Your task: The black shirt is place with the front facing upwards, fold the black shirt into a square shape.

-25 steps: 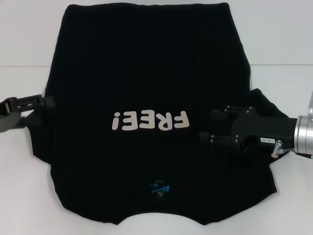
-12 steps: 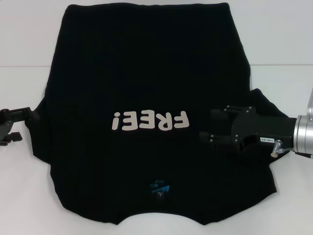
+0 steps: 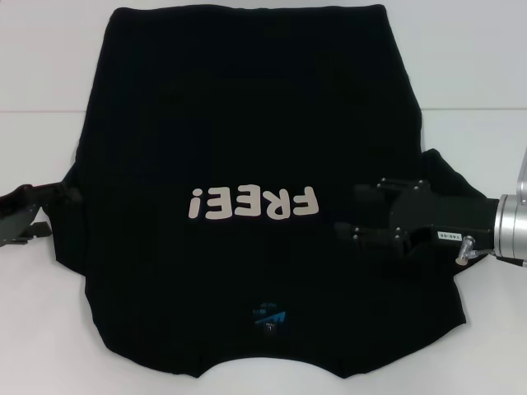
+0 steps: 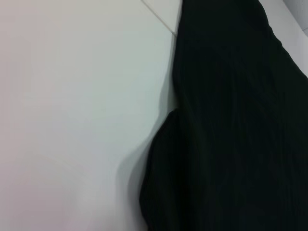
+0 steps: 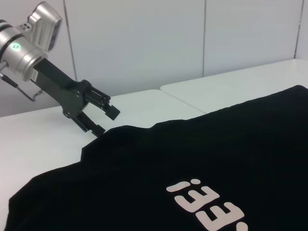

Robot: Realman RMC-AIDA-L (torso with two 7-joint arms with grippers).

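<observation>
The black shirt (image 3: 247, 107) lies flat on the white table, front up, with the white "FREE!" lettering (image 3: 251, 203) and a small blue neck label (image 3: 270, 317) toward me. My left gripper (image 3: 51, 214) is open at the edge of the shirt's left sleeve. It also shows in the right wrist view (image 5: 107, 122), with its lower finger at the cloth edge. My right gripper (image 3: 350, 212) is open and hovers over the shirt's right side, just right of the lettering. The left wrist view shows only the shirt's edge (image 4: 231, 120) on the table.
The white table (image 3: 41, 66) has bare surface on both sides of the shirt, and a seam (image 3: 469, 109) crosses it. White wall panels (image 5: 144, 43) stand behind the table.
My left gripper pulled back to the left and lower, then moved right again to the sleeve edge. My right gripper has barely moved. The shirt lies as before.
</observation>
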